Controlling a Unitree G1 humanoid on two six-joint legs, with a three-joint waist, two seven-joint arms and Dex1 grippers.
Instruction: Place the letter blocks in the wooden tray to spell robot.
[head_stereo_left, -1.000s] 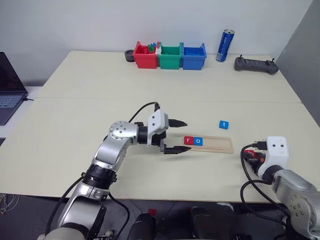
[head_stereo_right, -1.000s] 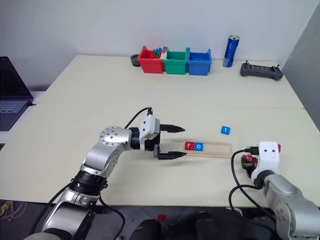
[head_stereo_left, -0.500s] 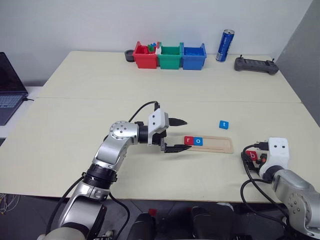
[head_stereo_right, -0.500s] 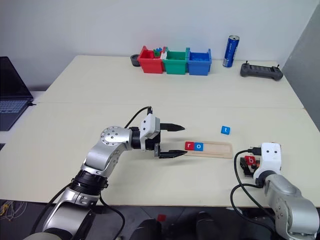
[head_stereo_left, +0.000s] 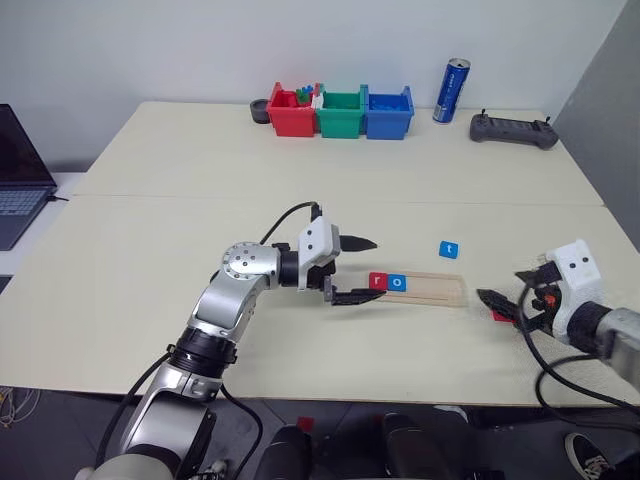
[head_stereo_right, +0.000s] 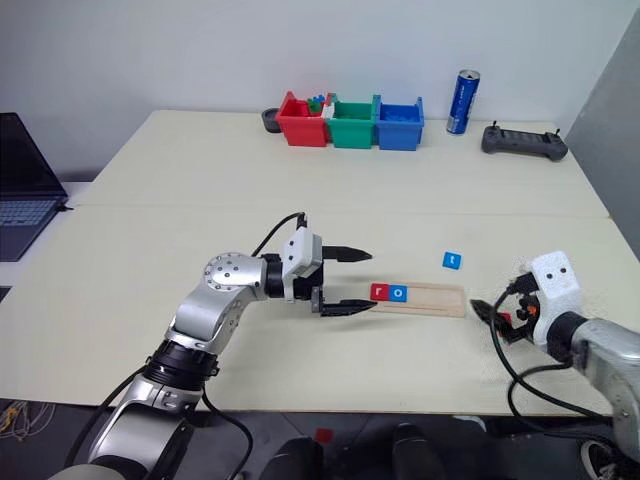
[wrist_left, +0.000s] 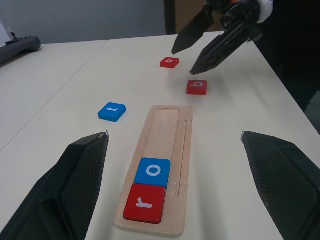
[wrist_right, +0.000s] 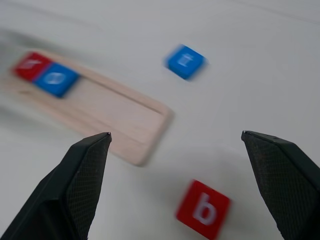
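The wooden tray holds red r and blue o at its left end — blue t lies behind the tray, red b and red o lie beyond its right end on the surface. Both pincers gape empty — left pincer at the tray's left end, right pincer above b.

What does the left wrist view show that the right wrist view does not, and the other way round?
Left wrist view, not the right: the red o block lying past the tray's free end, the open left gripper, and a dark controller.

Right wrist view, not the left: no further thing; it looks along the right gripper's own open fingers.

Both: the wooden tray with the red r block and the blue o block at one end, the blue t block and the red b block loose beside it, and the right gripper.
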